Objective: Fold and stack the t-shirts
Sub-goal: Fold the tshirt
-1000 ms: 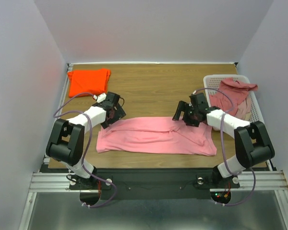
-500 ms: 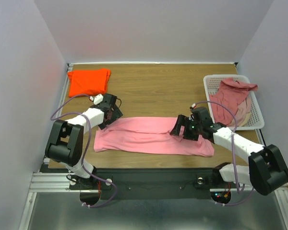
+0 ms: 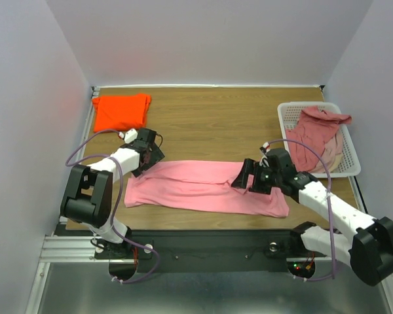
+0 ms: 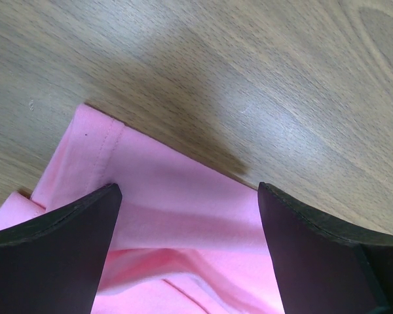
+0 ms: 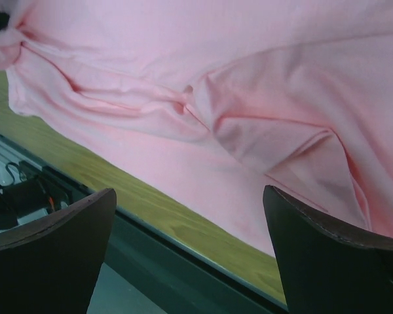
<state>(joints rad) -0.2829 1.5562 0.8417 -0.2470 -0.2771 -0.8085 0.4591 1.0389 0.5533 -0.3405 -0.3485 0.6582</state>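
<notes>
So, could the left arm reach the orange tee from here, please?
Probably yes: the orange tee lies on that arm's side, and nothing stands between it and the open left end effector.

Looking down from high on the near side over the whole table (image 3: 209,124), and from each wrist close above the pink shirt (image 3: 190,186), left at its far-left edge, right toward its near edge, both patches inside the overhead view.

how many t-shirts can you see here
3: a pink t-shirt spread along the near edge, an orange t-shirt folded in the far left corner, a dusty rose t-shirt in the basket; more may hide beneath it.
</notes>
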